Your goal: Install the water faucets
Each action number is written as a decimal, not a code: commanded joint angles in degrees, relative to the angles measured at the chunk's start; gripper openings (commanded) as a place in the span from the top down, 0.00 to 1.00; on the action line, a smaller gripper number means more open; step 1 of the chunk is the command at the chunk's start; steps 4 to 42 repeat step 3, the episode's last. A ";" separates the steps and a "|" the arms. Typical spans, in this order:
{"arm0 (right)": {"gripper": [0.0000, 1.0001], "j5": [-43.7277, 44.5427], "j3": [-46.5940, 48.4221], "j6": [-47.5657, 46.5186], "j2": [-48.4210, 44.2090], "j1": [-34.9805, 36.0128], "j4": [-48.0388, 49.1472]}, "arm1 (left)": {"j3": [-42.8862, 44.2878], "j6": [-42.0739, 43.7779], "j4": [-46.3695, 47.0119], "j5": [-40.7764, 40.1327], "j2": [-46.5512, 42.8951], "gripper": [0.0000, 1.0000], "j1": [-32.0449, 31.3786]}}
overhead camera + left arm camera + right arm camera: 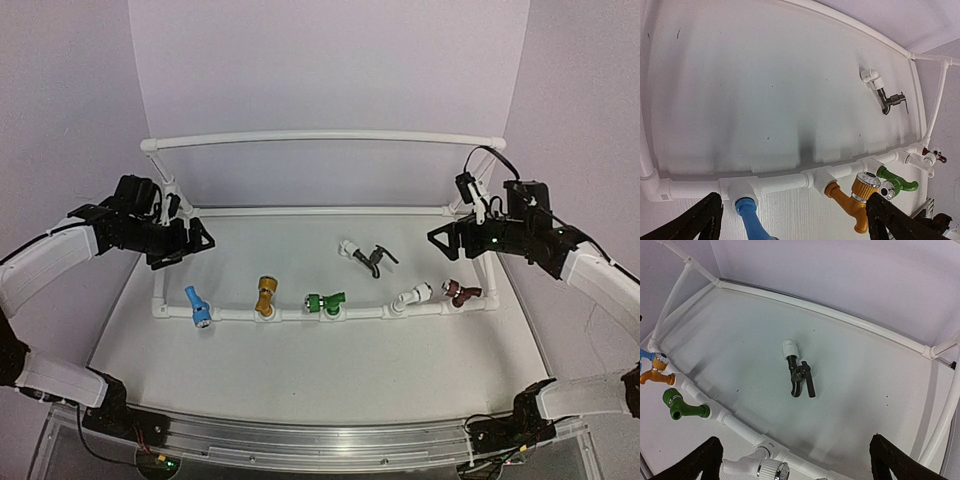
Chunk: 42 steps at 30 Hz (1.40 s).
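The dark grey water faucet [366, 257] with its white fitting lies loose on the white table, behind the front pipe [365, 313]. In the right wrist view this faucet [799, 375] is on its side, well ahead of my right gripper [795, 441], which is open and empty. Plugged into the front pipe are the blue [197, 306], gold [264, 296], green [325, 302], white [412, 296] and maroon [462, 292] faucets. My left gripper [795, 200] is open and empty, raised over the pipe between the blue [752, 220] and gold [852, 200] faucets.
A white pipe frame surrounds the table, with a raised back rail [320, 138] and corner posts beside each gripper. Left gripper [203, 240] and right gripper [438, 238] hover at the frame's two ends. Purple walls close in on three sides.
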 commanded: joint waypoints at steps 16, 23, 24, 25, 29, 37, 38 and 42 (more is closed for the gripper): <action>0.02 -2.43 0.61 3.74 -2.04 -2.08 4.30 | -0.20 -2.87 1.89 -0.79 -2.98 0.00 0.09; 0.02 -2.43 0.61 3.74 -2.04 -2.08 4.30 | -0.20 -2.87 1.89 -0.79 -2.98 0.00 0.09; 0.02 -2.43 0.61 3.74 -2.04 -2.08 4.30 | -0.20 -2.87 1.89 -0.79 -2.98 0.00 0.09; 0.02 -2.43 0.61 3.74 -2.04 -2.08 4.30 | -0.20 -2.87 1.89 -0.79 -2.98 0.00 0.09; 0.02 -2.43 0.61 3.74 -2.04 -2.08 4.30 | -0.20 -2.87 1.89 -0.79 -2.98 0.00 0.09; 0.02 -2.43 0.61 3.74 -2.04 -2.08 4.30 | -0.20 -2.87 1.89 -0.79 -2.98 0.00 0.09; 0.02 -2.43 0.61 3.74 -2.04 -2.08 4.30 | -0.20 -2.87 1.89 -0.79 -2.98 0.00 0.09; 0.02 -2.43 0.61 3.74 -2.04 -2.08 4.30 | -0.20 -2.87 1.89 -0.79 -2.98 0.00 0.09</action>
